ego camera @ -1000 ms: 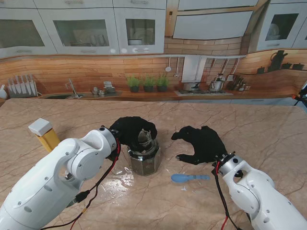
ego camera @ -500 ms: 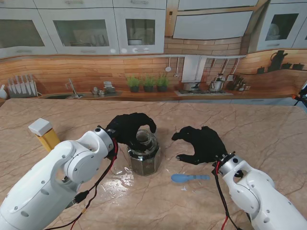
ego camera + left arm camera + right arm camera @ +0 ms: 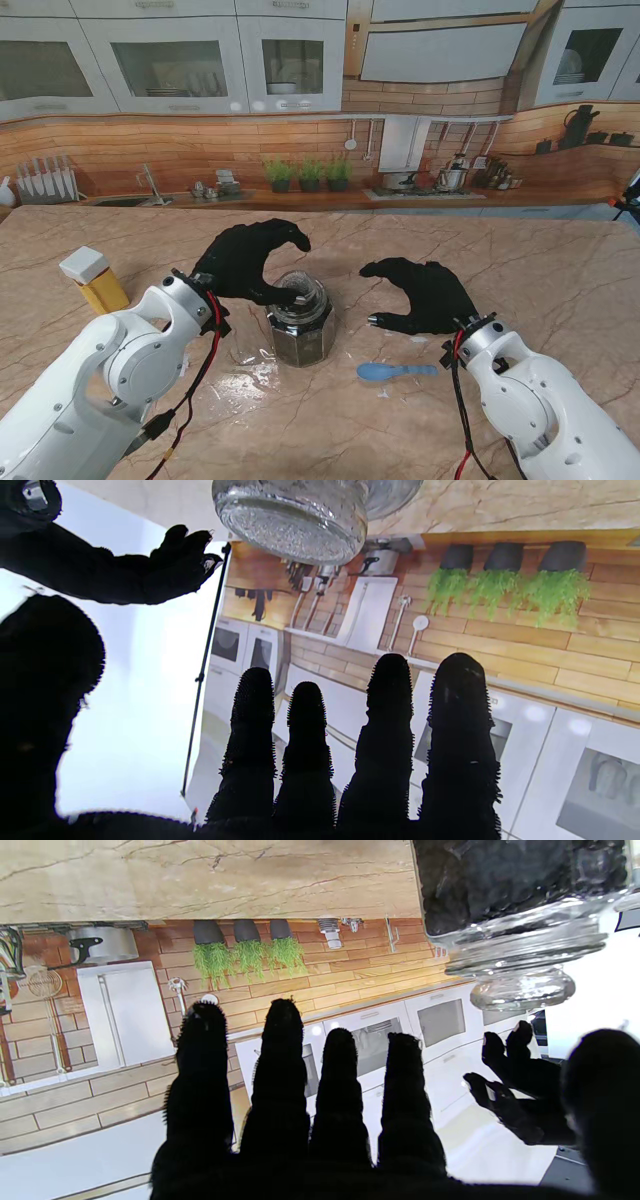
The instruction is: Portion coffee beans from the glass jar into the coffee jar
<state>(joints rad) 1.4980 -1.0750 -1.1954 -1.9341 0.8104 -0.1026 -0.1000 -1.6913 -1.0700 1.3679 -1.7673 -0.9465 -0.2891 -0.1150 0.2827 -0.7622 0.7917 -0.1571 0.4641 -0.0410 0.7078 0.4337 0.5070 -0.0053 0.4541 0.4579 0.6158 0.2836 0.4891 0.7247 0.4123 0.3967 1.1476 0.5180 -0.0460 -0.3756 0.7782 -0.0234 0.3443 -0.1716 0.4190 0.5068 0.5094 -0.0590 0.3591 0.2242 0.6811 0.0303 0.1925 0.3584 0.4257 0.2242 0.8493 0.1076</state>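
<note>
Glass is what I am working with here, so I am judging it heavy, rigid, slick and breakable. Going left to right: a yellow container with a white cap [image 3: 94,279] is standing well apart, near my left arm. My left hand [image 3: 247,261] is hovering just beside the glass jar [image 3: 300,322], fingers spread, gripping nothing. The jar is sitting upright at the table's centre, faceted body, lid with a knob [image 3: 524,991] on top, dark beans showing through the wall. I am thinking the faceted sides offer the surest hold. 1 blue spoon [image 3: 396,371] is lying nearer to me. My right hand [image 3: 423,296] is hanging open, empty.
</note>
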